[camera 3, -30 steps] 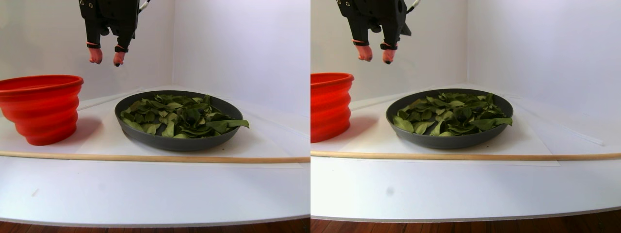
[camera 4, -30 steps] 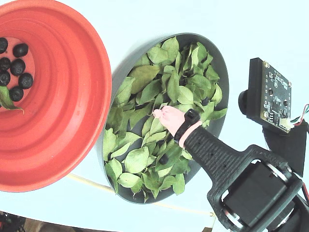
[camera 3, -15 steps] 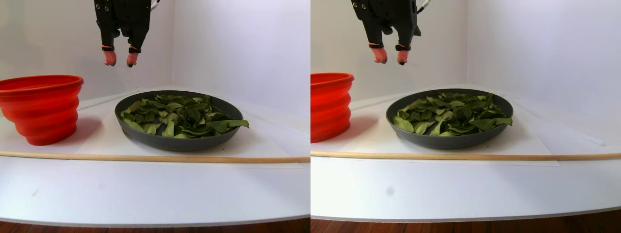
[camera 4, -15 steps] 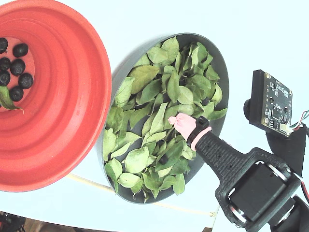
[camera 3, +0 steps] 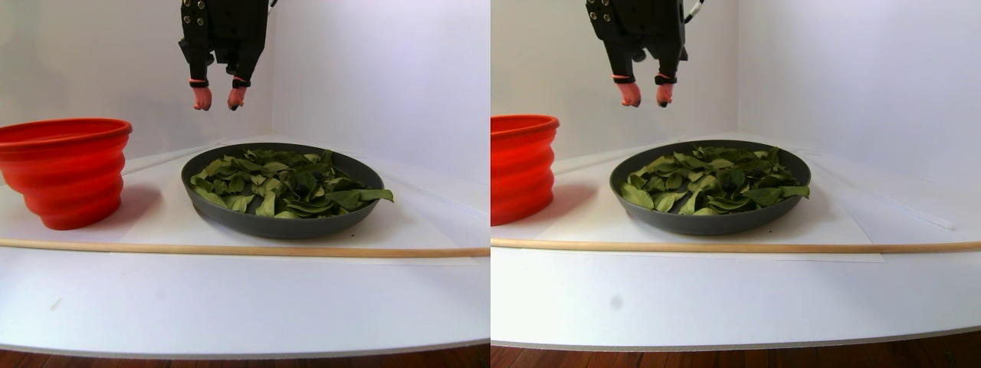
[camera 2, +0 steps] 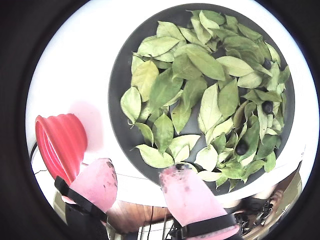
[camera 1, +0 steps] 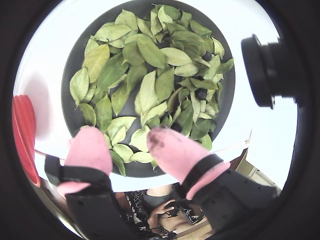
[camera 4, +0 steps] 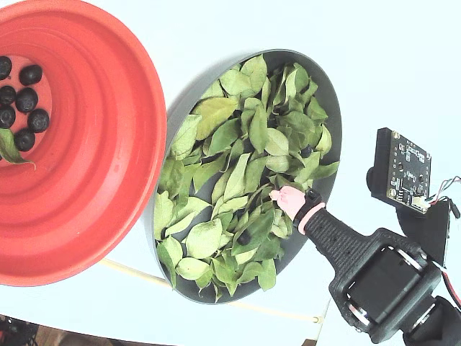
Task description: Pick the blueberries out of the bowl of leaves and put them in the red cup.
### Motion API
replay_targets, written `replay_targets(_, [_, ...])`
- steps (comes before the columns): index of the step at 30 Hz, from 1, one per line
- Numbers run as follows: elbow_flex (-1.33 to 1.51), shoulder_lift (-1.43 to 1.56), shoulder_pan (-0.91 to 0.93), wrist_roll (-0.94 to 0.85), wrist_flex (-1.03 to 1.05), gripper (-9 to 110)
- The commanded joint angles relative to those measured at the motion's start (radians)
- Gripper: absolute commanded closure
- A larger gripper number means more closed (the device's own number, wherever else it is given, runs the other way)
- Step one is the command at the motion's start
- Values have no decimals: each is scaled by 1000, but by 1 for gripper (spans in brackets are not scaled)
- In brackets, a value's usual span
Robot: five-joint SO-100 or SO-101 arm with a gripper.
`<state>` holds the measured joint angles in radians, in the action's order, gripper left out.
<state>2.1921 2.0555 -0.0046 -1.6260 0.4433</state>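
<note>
A: Biggest first, what is sitting where?

B: The white counter [camera 3: 230, 299] is filling the lower frame of the stereo pair view. The red cup [camera 4: 108, 144] is taking up the left of the fixed view, rim beside the bowl [camera 4: 333, 108], probably to keep transfers short.

A: And the leaves?

B: The leaves [camera 2: 200, 90] are covering the bowl at centre frame, hiding most of the fruit.

A: The gripper?

B: The gripper [camera 3: 215, 99] is hanging well above the bowl's back rim at upper left of the stereo pair view, empty, its pink fingertips [camera 1: 170, 147] standing a little apart, seemingly lining up a pick.

A: The blueberries?

B: The blueberries [camera 4: 20, 97] already dropped are showing only in the fixed view, in the cup at upper left. Both wrist views are showing berries among the leaves at right, which the side-on stereo pair is hiding.
</note>
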Motion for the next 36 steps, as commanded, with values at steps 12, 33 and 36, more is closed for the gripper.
replay_targets(12, [-69,-20,75,-28,-35,86])
replay_targets(33, [-28,-43,167,-72,-43,86])
replay_targets(36, [-5,-41,186,-94,-54,86])
